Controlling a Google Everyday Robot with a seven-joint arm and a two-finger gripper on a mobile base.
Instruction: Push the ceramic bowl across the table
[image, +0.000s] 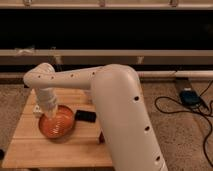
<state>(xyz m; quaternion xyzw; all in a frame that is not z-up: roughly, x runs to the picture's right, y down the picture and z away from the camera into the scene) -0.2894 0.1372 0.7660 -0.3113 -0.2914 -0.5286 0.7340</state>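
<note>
The ceramic bowl (57, 126) sits on the left half of the table (30, 150), toward the back edge, and seems to hold nothing, the tool hovering above it. The gripper (52, 112) hangs from above over the bowl's back-left inner part, higher than the rim; whether its fingers are apart or together I cannot tell. A small dark object (85, 116) lies just beside the bowl's right edge, so a rightward push would likely meet it.

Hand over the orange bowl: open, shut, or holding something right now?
Hand: above the wide orange ceramic bowl on the light wooden table; whether it is open or shut cannot be told.
</note>
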